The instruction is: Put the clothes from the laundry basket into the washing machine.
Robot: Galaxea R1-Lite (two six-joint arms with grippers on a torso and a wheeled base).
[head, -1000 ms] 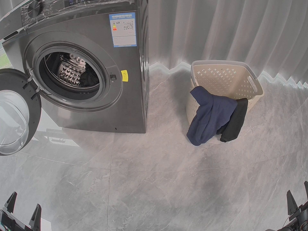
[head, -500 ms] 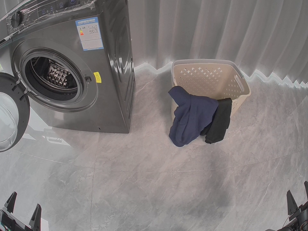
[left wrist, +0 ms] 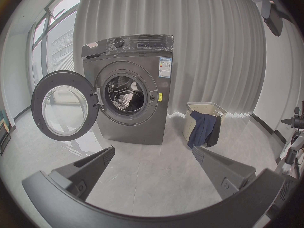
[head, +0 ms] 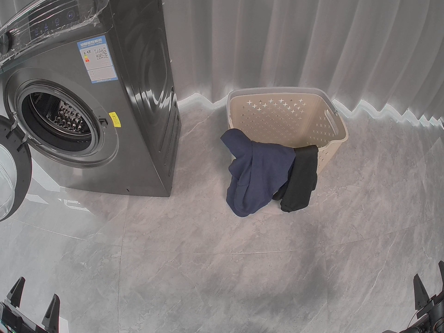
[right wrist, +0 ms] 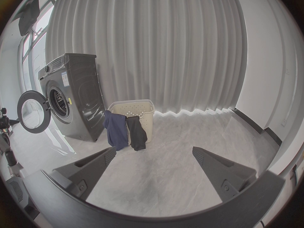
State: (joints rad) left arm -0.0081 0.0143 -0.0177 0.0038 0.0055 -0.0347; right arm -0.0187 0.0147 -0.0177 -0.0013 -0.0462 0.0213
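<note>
Shifted since a second ago: the whole robot, its head view swinging toward the robot's right, so washer and basket sit further left in it. Neither has changed place on the floor.

1. Left tool [left wrist: 151, 149]: fingers spread wide, holding nothing. Low and close to the robot, well apart from the laundry.
2. Right tool [right wrist: 153, 149]: likewise spread and empty, facing the basket; readied, I judge, for a first pick.
3. Floor [head: 208, 264]: grey stone tile, a bare stretch lying between robot and laundry.
4. Navy garment [head: 256, 174]: draped over the basket's near rim, most of it hanging outside. So hung, it probably offers an easy hold from the front.
5. Black garment [head: 299, 181]: touching the navy one on the robot's right, draped the same way.
6. Laundry basket [head: 277, 90]: cream, perforated, upright on the floor before the curtain. It is near the washer's side but apart from it.
7. Washing machine [head: 134, 116]: to the robot's left, with its door [head: 11, 172] swung fully aside so the drum [head: 58, 116] stands ready to load. A dark shape lies inside; whether it is clothing I cannot tell.
8. Curtain [head: 300, 33]: pale, pleated, behind everything.
</note>
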